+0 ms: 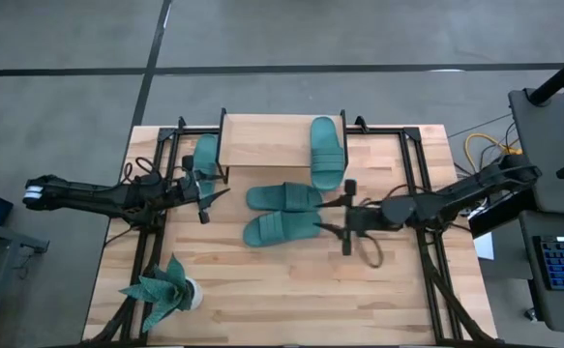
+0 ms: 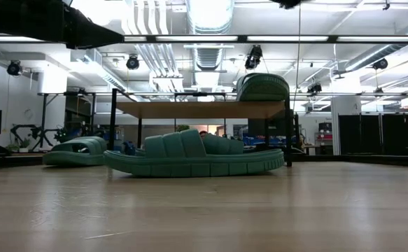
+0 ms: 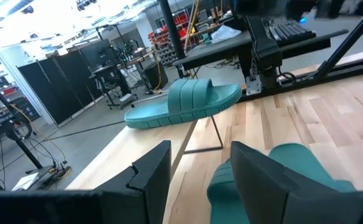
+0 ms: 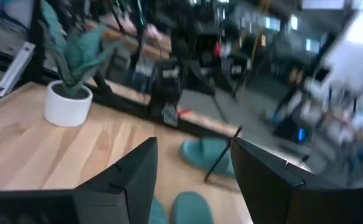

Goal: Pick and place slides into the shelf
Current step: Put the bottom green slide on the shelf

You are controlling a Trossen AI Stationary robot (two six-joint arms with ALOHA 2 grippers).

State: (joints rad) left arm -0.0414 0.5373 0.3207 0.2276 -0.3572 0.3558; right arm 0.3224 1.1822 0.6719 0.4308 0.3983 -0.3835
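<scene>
The shelf [image 1: 267, 142] stands at the table's far edge. One teal slide [image 1: 327, 153] lies on the right end of its plank, overhanging the near edge, and also shows in the low view [image 2: 262, 87]. Another slide [image 1: 205, 155] lies on the table beside the shelf's left end. Two more slides [image 1: 283, 196] [image 1: 282, 228] lie sole-down mid-table. My left gripper [image 1: 207, 193] is open, left of them. In its wrist view the near slide [image 3: 281, 180] lies just past its fingertips. My right gripper [image 1: 342, 217] is open at their right ends [image 4: 187, 208].
A teal leafy plant in a white pot [image 1: 165, 290] stands near the table's near left corner. Black frame rails [image 1: 422, 193] run along the left and right sides. Bare wood [image 1: 291, 290] stretches across the near half. A loose cable loop [image 1: 371, 253] lies beside the right arm.
</scene>
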